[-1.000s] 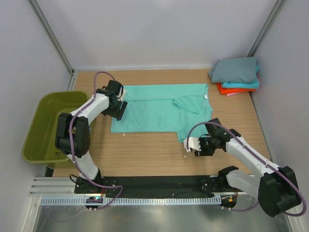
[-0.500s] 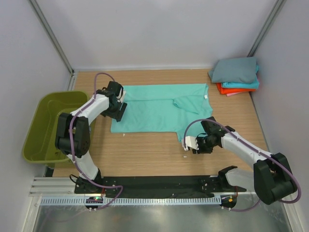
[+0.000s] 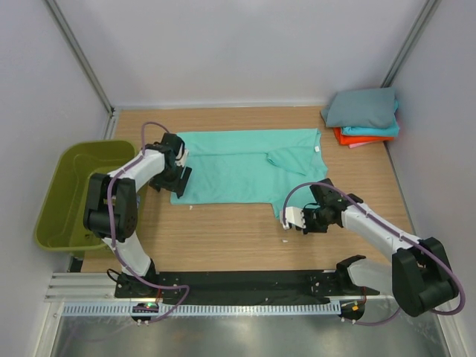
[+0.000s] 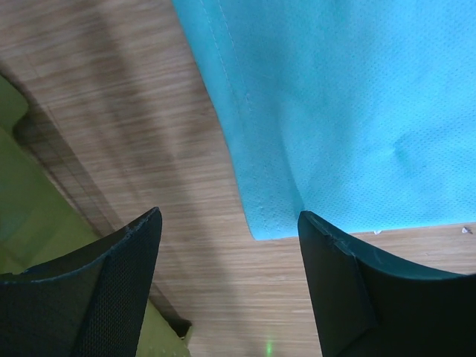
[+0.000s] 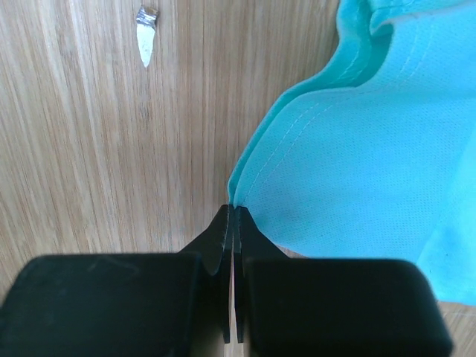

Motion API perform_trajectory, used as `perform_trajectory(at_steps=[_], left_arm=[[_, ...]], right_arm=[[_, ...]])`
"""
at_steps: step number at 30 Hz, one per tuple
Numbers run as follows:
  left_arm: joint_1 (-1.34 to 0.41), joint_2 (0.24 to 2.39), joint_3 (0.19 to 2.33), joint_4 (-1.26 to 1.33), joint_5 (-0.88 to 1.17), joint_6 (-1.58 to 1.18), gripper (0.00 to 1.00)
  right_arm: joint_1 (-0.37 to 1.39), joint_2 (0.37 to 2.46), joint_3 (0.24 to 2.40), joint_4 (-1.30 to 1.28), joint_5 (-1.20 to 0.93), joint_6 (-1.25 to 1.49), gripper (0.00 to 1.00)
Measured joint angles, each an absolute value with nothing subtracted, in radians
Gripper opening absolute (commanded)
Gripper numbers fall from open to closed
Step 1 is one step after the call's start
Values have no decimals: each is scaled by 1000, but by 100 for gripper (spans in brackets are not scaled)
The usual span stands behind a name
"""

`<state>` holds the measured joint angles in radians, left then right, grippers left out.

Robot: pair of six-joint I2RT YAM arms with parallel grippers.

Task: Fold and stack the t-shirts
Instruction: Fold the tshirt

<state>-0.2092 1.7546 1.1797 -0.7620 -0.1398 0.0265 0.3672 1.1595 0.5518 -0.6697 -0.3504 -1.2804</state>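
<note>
Right gripper (image 5: 232,214) closed since, pinching mint t-shirt (image 3: 238,167) hem; left gripper (image 4: 229,217) open.

1. A light wooden tabletop (image 3: 223,230) filled the middle of the top view, its grain running left to right.
2. Plain white walls (image 3: 238,52) closed it in at 9, 12 and 3 o'clock.
3. Grey metal posts (image 3: 79,56) slanted up at 11 and 1 o'clock.
4. An olive-green plastic basket (image 3: 56,216) sat beside the table at 9 o'clock.
5. At 6 o'clock ran a black base plate (image 3: 245,282), a white slotted strip (image 3: 223,309) and a dull steel surface (image 3: 238,338).
6. Light was soft and even.
</note>
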Motion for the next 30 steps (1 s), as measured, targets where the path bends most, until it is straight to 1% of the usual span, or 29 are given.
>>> perform_trajectory(at_steps=[1, 6, 8, 10, 14, 22, 25, 30], left_arm=[[-208, 1755, 1175, -764, -134, 25, 72], [-204, 1754, 1174, -770, -108, 21, 70], [-201, 1754, 1174, -771, -102, 16, 66], [-197, 1754, 1174, -772, -87, 10, 59], [-189, 1754, 1174, -785, -53, 8, 54], [-159, 1716, 1142, -824, 37, -6, 54], [-157, 1705, 1133, -829, 61, -15, 51], [-155, 1707, 1131, -829, 102, -20, 50]], right_arm=[[367, 1155, 552, -669, -350, -1276, 1], [367, 1133, 551, -666, -348, -1261, 2], [368, 1130, 551, -666, -346, -1254, 1], [368, 1130, 550, -665, -343, -1250, 1], [367, 1130, 550, -661, -339, -1246, 2], [367, 1134, 548, -649, -332, -1228, 1], [368, 1141, 548, -646, -329, -1225, 1], [368, 1159, 548, -640, -319, -1220, 1]])
